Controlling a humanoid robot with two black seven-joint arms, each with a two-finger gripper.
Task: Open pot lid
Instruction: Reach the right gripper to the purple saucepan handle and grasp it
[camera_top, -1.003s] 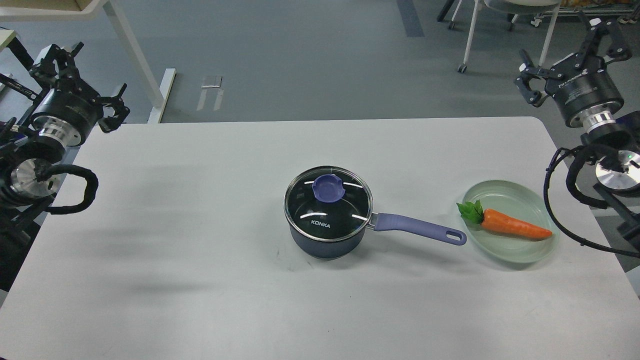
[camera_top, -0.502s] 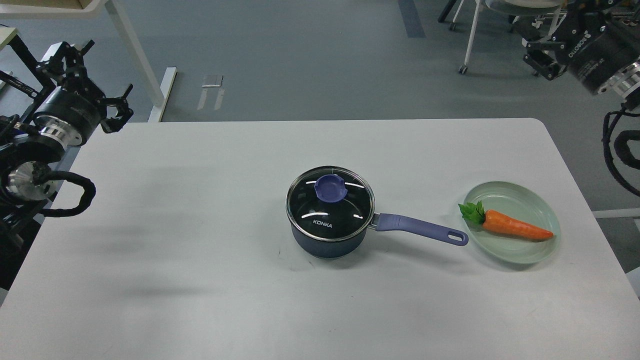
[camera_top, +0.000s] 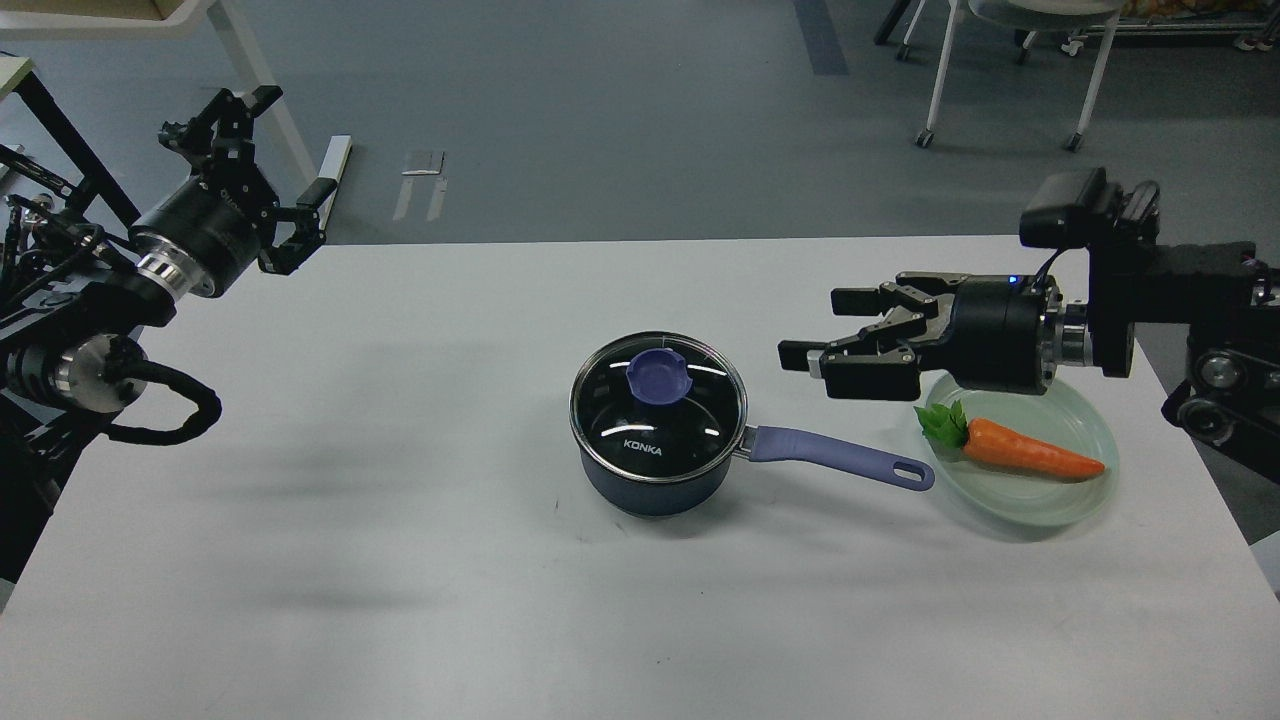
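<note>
Lid (camera_top: 657, 400): glass, metal-rimmed, seated flat on the dark pot (camera_top: 652, 480) near the centre of the white table (camera_top: 350, 520). Purple knob (camera_top: 655, 376) sits toward the lid's far edge, uncovered, nothing touching it. "KONKA" printed on the glass.

Pot handle (camera_top: 838, 458), purple, points right and ends just beside the pale green plate (camera_top: 1040, 505). Carrot (camera_top: 1020, 449) lies on the plate, leaves toward the pot.

Right gripper (camera_top: 815, 327) reaches in level from the right, above the handle and the plate's far rim, fingers spread wide and empty, tips pointing left toward the lid but apart from it. No object between its fingertips and the knob.

Left gripper (camera_top: 270, 150) held off the table's far-left corner, fingers apart, empty, well away from the pot.

Background floor: chair legs (camera_top: 940, 70), table leg (camera_top: 265, 110).
</note>
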